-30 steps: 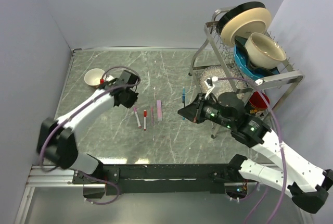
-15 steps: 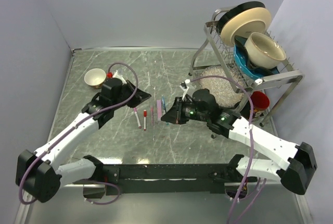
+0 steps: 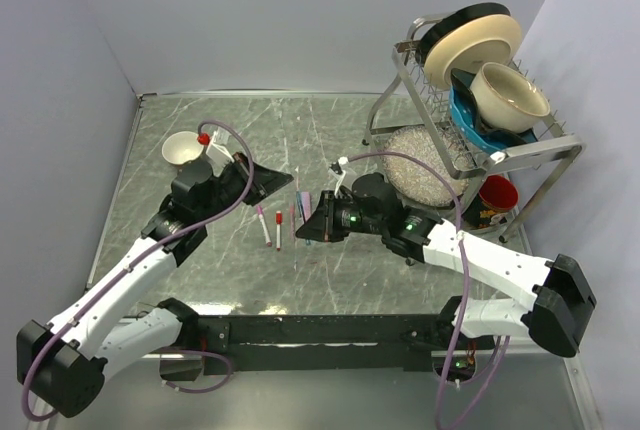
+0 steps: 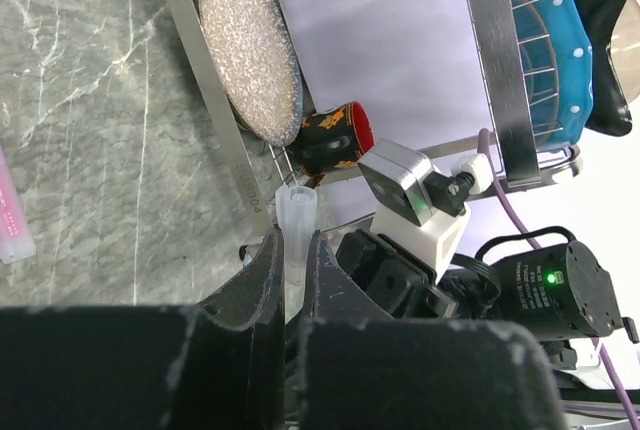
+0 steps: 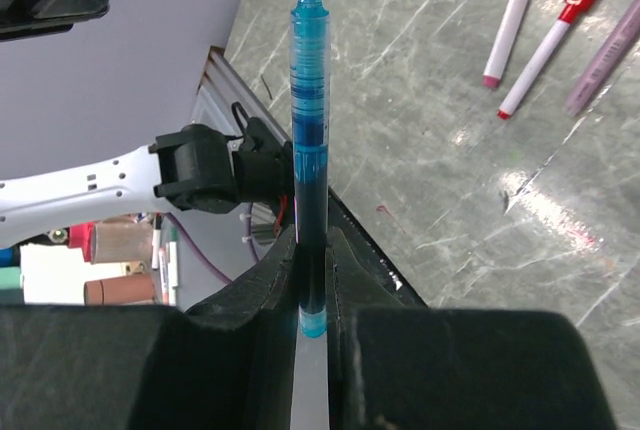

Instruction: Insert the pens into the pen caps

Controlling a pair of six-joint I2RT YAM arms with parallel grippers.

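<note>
My left gripper [image 4: 292,246] is shut on a short clear pen cap [image 4: 297,212] that sticks out past the fingertips. My right gripper [image 5: 312,240] is shut on a blue pen [image 5: 311,100], held roughly level with its tip pointing away from the jaws. In the top view the left gripper [image 3: 268,182] and right gripper [image 3: 306,228] hang close together over the table's middle. On the table lie a white pen with a pink end [image 5: 513,20], a white pen with red ends [image 5: 555,35] and a pale purple pen [image 5: 600,60]. Whether these three wear caps I cannot tell.
A small white bowl [image 3: 182,148] sits at the back left. A metal dish rack [image 3: 470,100] with plates and bowls stands at the right, a speckled plate [image 3: 420,165] leaning on it. A red cup [image 3: 497,192] stands beneath it.
The right gripper has carried the blue pen leftward to the table's middle. The left gripper has swung right and turned toward it, so the two now face each other closely.
</note>
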